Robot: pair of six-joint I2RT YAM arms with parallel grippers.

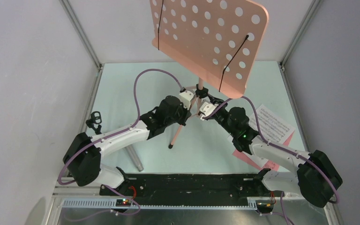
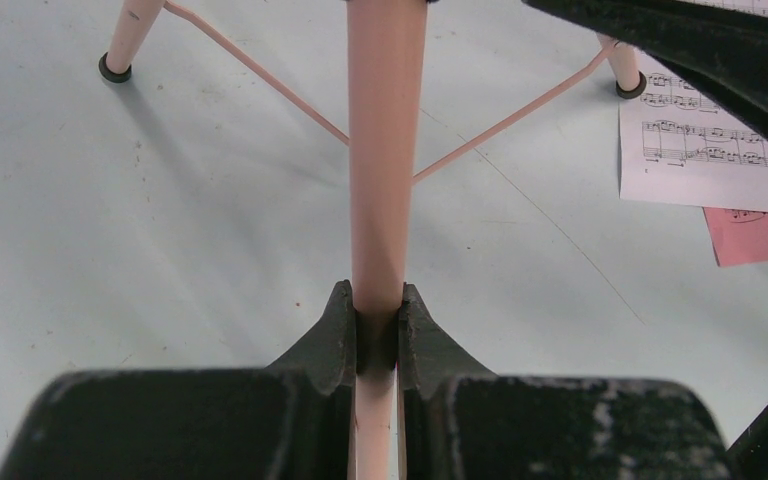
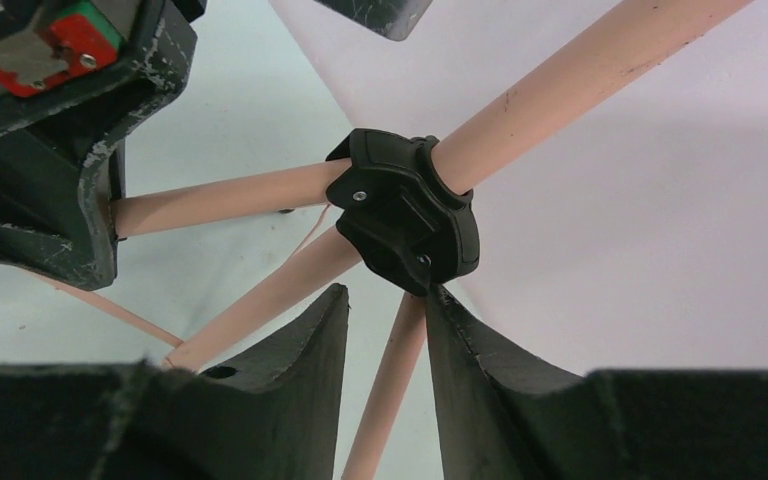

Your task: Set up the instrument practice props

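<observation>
Two hands at stand (image 1: 208, 42): L hand (image 2: 377, 310) clamped on pole (image 2: 385, 150), R hand (image 3: 387, 295) apart astride leg (image 3: 385, 400) under hub (image 3: 405, 210); shut R squarely.

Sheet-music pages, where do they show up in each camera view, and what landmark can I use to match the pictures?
Top external: the sheet-music pages lie at the right, about mid-height.
Left wrist: they are in the upper right corner, partly cut off by the edge.
Right wrist: not in it.
Shared landmark: the pink stand tube shows in all three.
</observation>
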